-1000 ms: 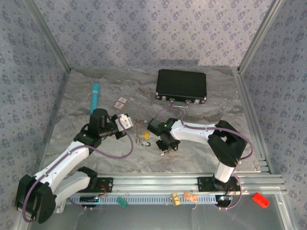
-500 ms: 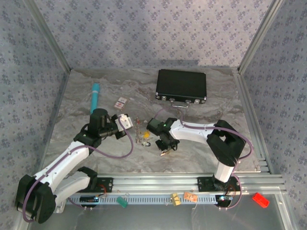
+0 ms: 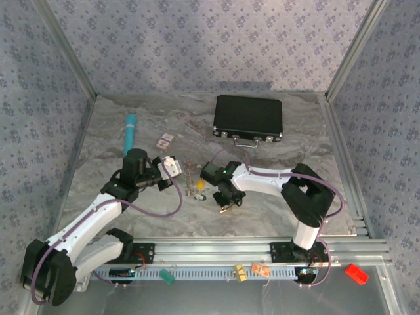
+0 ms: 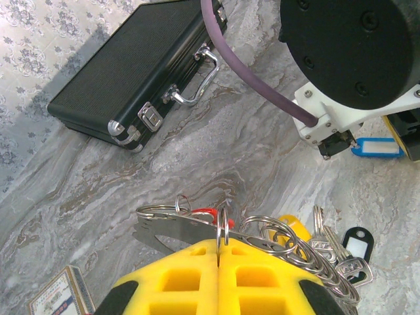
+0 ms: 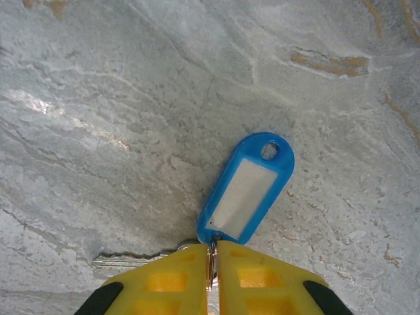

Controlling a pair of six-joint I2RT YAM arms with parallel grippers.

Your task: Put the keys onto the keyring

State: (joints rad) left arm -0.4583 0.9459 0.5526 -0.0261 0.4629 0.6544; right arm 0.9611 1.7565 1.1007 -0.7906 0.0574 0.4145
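Observation:
In the left wrist view my left gripper [image 4: 220,244] is shut on a thin silvery ring of the keyring [image 4: 224,220], well above the table. A flat metal strip [image 4: 177,230] and a row of rings hang on it, with a red tag [image 4: 205,213], a yellow-headed key [image 4: 296,230] and a dark-tagged key [image 4: 357,244]. My right gripper [image 5: 211,249] is shut on the small ring of the blue-tagged key [image 5: 248,190]. Its blade [image 5: 131,261] lies flat to the left. From above, the left gripper [image 3: 178,168] and the right gripper [image 3: 225,202] flank the key cluster [image 3: 195,187].
A black case [image 3: 248,117] with a metal handle lies at the back of the marble table [image 3: 275,210]. A teal tube [image 3: 130,131] and a pink-and-white card [image 3: 165,140] lie at the back left. Metal rails run along the table's sides and front.
The right arm's elbow has drifted slightly left. Both grippers stay where they were by the keys.

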